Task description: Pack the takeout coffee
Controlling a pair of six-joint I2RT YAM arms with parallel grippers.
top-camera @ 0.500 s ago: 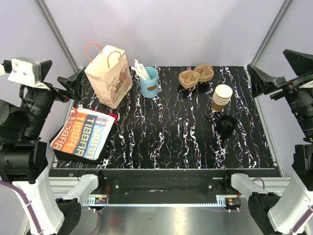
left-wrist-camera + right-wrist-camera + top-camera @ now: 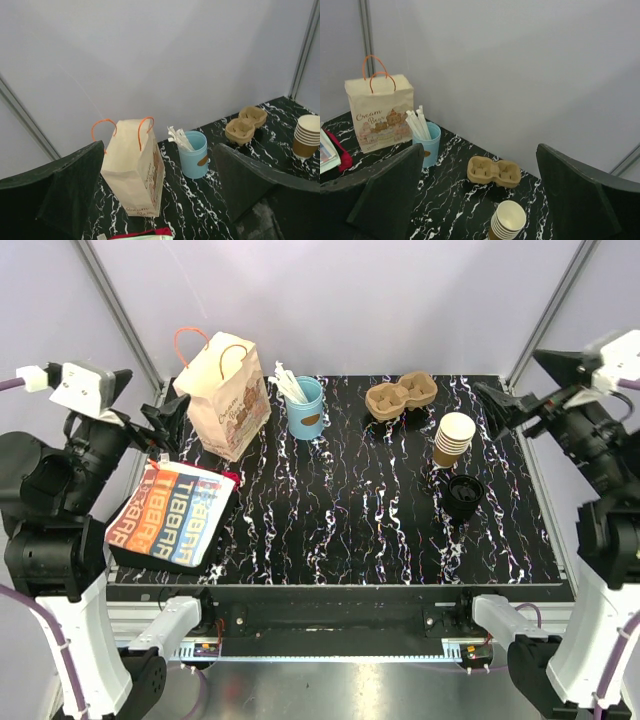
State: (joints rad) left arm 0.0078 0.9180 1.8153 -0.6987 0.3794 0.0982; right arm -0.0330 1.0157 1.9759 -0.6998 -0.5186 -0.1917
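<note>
No lidded cup of takeout coffee shows in any view. A stack of tan paper cups (image 2: 453, 439) stands at the right of the black marble table (image 2: 350, 530), with a black lid (image 2: 463, 496) just in front of it. The stack also shows in the right wrist view (image 2: 508, 220) and the left wrist view (image 2: 307, 136). My left gripper (image 2: 166, 423) hangs open over the table's far left edge, beside the kraft paper bag (image 2: 222, 395). My right gripper (image 2: 506, 405) hangs open over the far right edge, behind the cups. Both grippers (image 2: 159, 150) (image 2: 480, 150) hold nothing.
A light-blue cup of white sticks (image 2: 305, 408) stands right of the orange-handled bag. A tan pulp cup carrier (image 2: 401, 397) lies at the back, also seen from the right wrist (image 2: 494, 172). A striped pouch (image 2: 170, 512) lies at the front left. Metal posts frame the back corners.
Both arms have swung inward toward the table. The left gripper now reaches nearer the paper bag, and the right gripper now shows over the table's right edge. Nothing on the table moved.
</note>
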